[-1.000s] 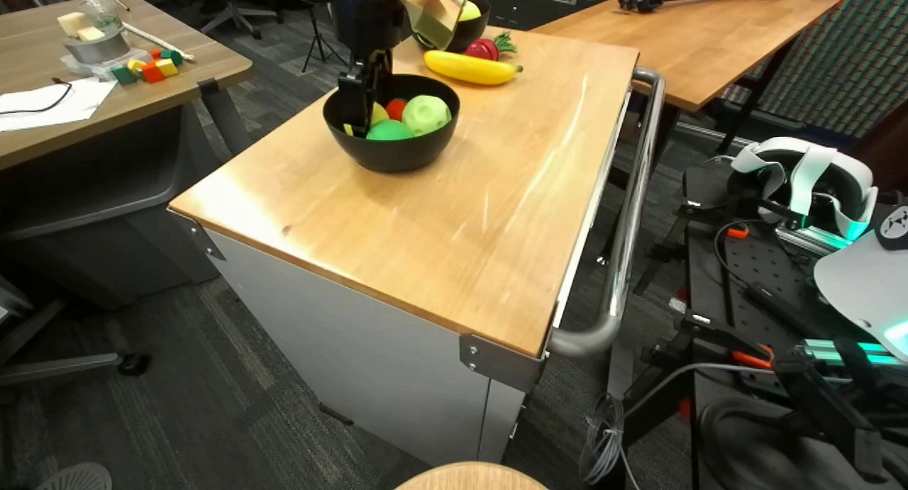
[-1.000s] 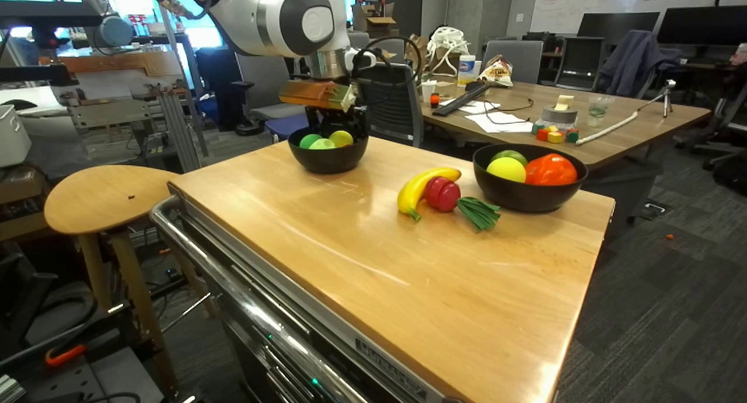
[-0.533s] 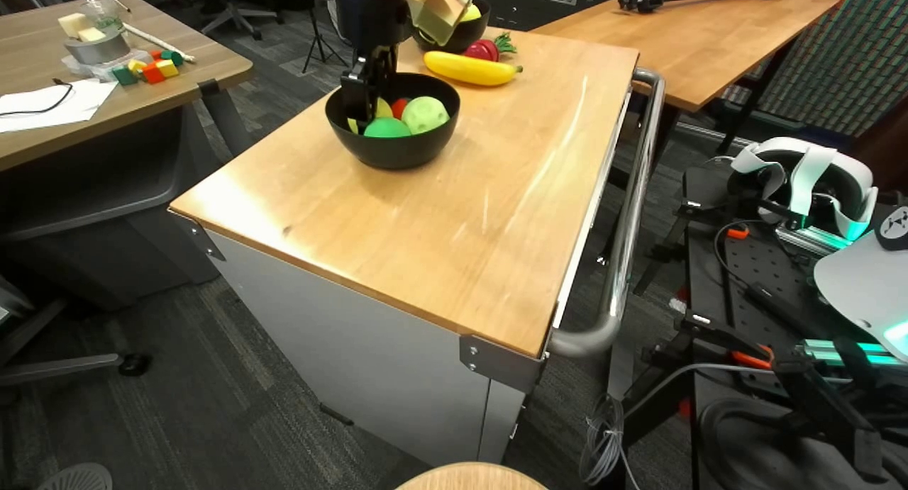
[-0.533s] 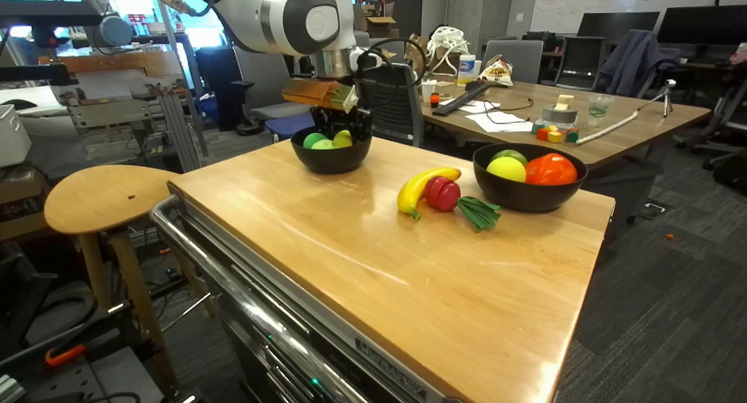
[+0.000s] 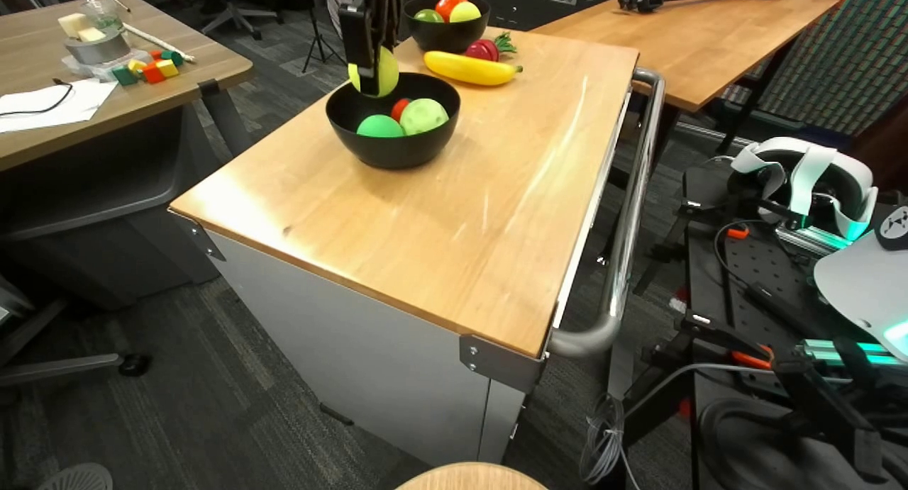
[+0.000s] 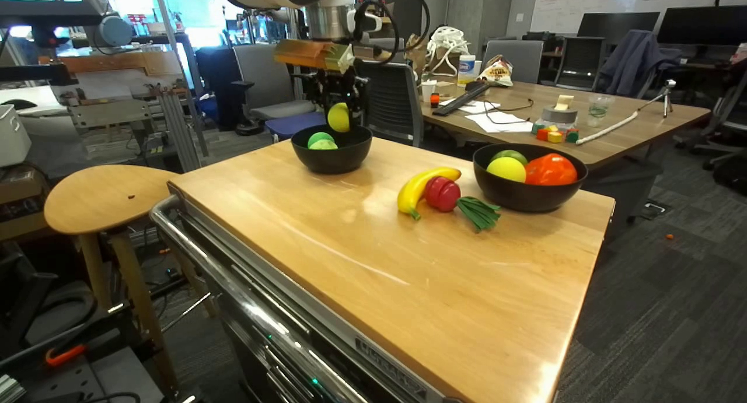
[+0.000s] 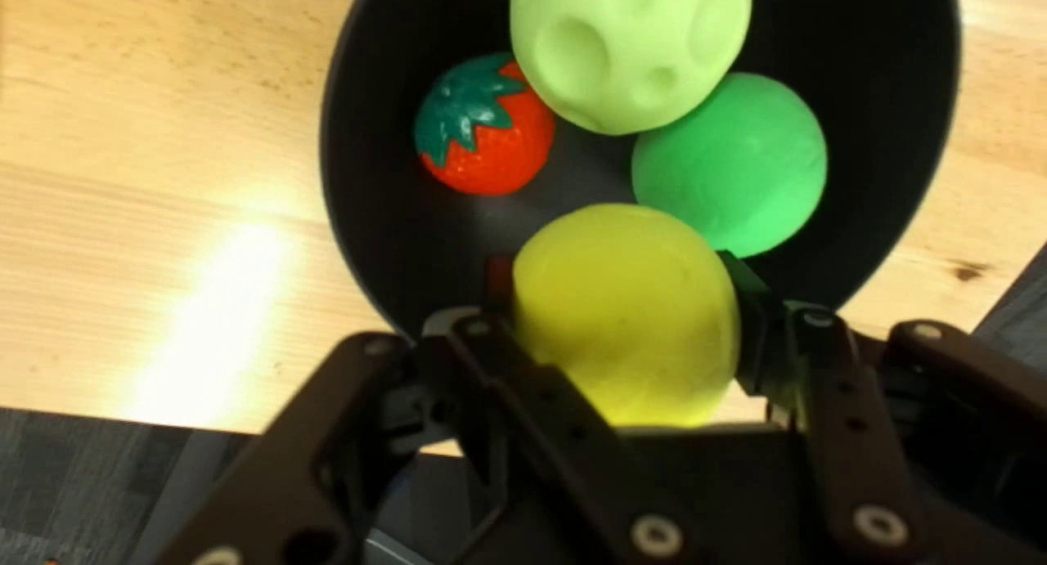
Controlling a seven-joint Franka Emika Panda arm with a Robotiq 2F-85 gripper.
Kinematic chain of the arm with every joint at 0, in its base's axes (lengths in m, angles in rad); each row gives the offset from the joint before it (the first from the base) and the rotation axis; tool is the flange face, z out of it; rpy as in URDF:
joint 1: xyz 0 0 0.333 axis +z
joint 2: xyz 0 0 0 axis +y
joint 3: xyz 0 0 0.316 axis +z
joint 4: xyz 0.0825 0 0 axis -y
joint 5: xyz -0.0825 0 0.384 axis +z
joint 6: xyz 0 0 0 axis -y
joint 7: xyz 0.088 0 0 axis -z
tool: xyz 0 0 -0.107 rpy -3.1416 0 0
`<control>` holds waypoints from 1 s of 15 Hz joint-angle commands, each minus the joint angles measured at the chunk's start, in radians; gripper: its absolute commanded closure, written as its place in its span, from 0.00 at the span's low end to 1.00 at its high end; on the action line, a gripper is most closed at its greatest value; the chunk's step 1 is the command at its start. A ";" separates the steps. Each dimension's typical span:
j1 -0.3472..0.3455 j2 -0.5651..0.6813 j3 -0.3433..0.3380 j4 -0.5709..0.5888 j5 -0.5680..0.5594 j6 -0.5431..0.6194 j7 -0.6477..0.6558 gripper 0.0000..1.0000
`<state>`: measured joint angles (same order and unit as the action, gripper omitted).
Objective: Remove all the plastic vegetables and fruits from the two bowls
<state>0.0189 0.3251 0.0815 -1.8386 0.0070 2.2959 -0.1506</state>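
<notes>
Beneath your black two-fingered gripper (image 7: 622, 291), pinching the round yellow plastic fruit (image 6: 338, 118), sits the round black bowl (image 5: 401, 152). Lift straight up, well clear, then move sideways and lower gently onto the light wooden tabletop (image 5: 425, 263).

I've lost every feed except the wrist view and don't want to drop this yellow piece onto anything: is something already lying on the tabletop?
Observer: Yes. In both exterior views, a banana and a red vegetable with green leaves lie on the tabletop.
Operator: I see only the bowl below the gripper. What's in the second bowl?
Observer: In an exterior view it shows a red piece, a yellow ball and a green piece; more could be hidden.
Operator: Anything close to that bowl?
Observer: The red vegetable's leaves, in both exterior views; I can't tell whether they touch it.
</notes>
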 commanded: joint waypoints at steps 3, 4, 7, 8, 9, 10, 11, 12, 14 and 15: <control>-0.030 -0.100 -0.033 0.054 0.021 -0.078 -0.015 0.68; -0.036 -0.086 -0.047 0.079 0.015 -0.080 0.003 0.68; -0.057 -0.017 -0.082 0.150 0.011 -0.117 0.038 0.68; -0.062 0.006 -0.091 0.167 0.005 -0.136 0.050 0.68; -0.067 0.032 -0.099 0.184 0.006 -0.160 0.062 0.68; -0.069 0.055 -0.107 0.197 0.000 -0.170 0.077 0.68; -0.070 0.085 -0.114 0.215 -0.003 -0.188 0.096 0.68; -0.071 0.111 -0.119 0.229 -0.005 -0.195 0.111 0.68; -0.070 0.162 -0.130 0.257 -0.013 -0.205 0.140 0.68; -0.068 0.180 -0.135 0.266 -0.018 -0.210 0.152 0.68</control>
<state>-0.0545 0.4348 -0.0416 -1.6584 0.0063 2.1341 -0.0491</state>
